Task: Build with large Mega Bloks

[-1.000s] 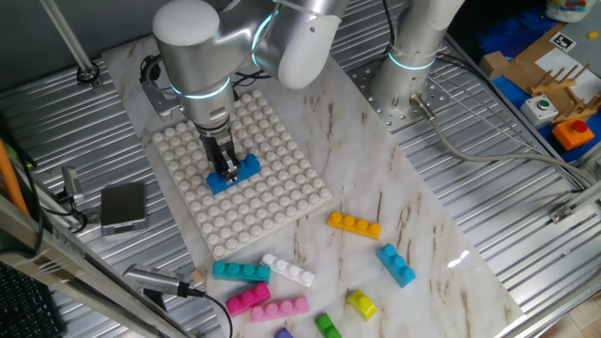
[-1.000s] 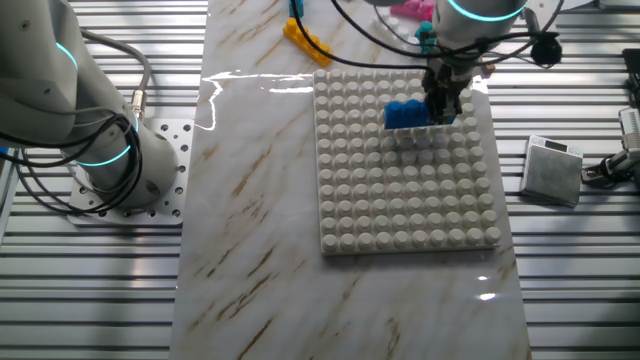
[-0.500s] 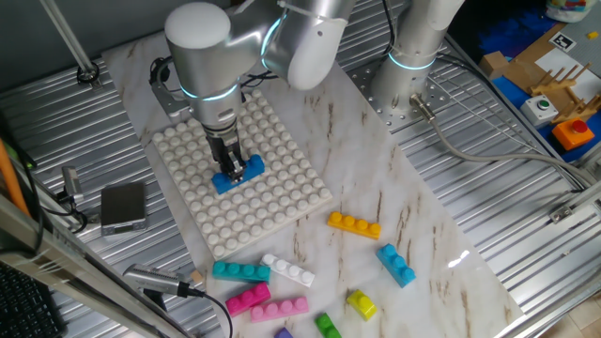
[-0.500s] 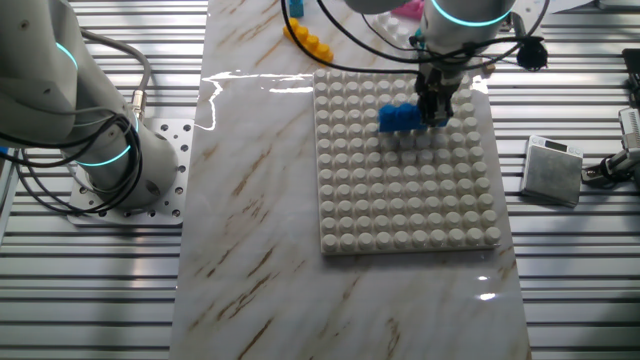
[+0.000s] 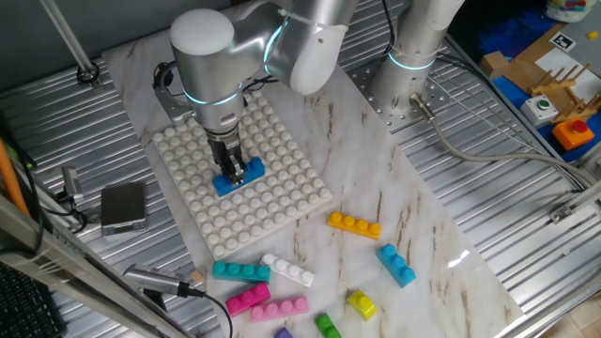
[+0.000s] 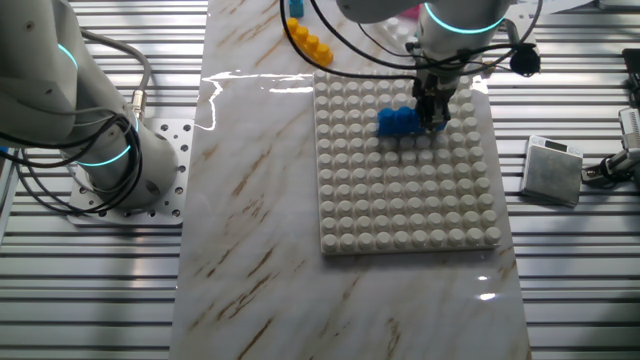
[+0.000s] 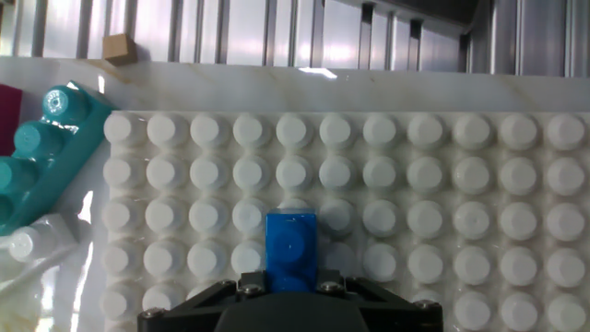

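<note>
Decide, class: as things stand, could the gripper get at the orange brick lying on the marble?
Probably yes, but not at once. The gripper is shut on the blue brick at the baseplate and must let go first. The orange brick lies alone on bare marble, nothing over or against it.

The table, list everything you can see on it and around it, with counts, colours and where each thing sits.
Baseplate: one, white, studded, on the marble table.
Blue brick: one, on the baseplate, held in the tool.
Orange brick: one, on the table right of the baseplate.
Light blue brick: one, below and right of the orange one.
Teal brick: one, near the baseplate's front corner.
White brick: one, beside the teal one.
Pink bricks: two, below the teal one.
Yellow brick: one, near the frame's bottom edge.
Green brick: one, at the frame's bottom edge.
Grey box: one, left of the baseplate.
Tool: one, shut on the blue brick.
</note>
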Controlling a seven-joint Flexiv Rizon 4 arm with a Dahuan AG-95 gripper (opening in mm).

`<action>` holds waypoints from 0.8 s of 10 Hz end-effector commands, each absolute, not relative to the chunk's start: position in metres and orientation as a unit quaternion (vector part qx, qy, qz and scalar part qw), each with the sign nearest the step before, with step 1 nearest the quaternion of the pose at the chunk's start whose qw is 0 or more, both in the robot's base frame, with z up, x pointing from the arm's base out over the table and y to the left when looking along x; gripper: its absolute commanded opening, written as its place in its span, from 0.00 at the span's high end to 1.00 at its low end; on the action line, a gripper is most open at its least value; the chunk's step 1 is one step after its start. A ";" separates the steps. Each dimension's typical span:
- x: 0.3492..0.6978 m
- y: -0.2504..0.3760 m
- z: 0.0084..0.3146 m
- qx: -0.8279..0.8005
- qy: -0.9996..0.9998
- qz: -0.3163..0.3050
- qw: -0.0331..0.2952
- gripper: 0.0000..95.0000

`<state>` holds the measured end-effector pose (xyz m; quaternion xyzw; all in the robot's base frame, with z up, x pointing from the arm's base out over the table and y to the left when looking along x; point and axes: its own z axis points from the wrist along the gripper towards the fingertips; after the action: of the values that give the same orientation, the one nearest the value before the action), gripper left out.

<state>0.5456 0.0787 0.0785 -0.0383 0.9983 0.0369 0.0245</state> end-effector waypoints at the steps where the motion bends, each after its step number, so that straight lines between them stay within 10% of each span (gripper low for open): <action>1: 0.545 0.079 0.077 -0.038 0.998 0.037 0.025 1.00; 8: 0.535 0.076 0.075 -0.027 0.999 0.038 0.024 1.00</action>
<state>0.5343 0.0760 0.0746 -0.0260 0.9986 0.0381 0.0245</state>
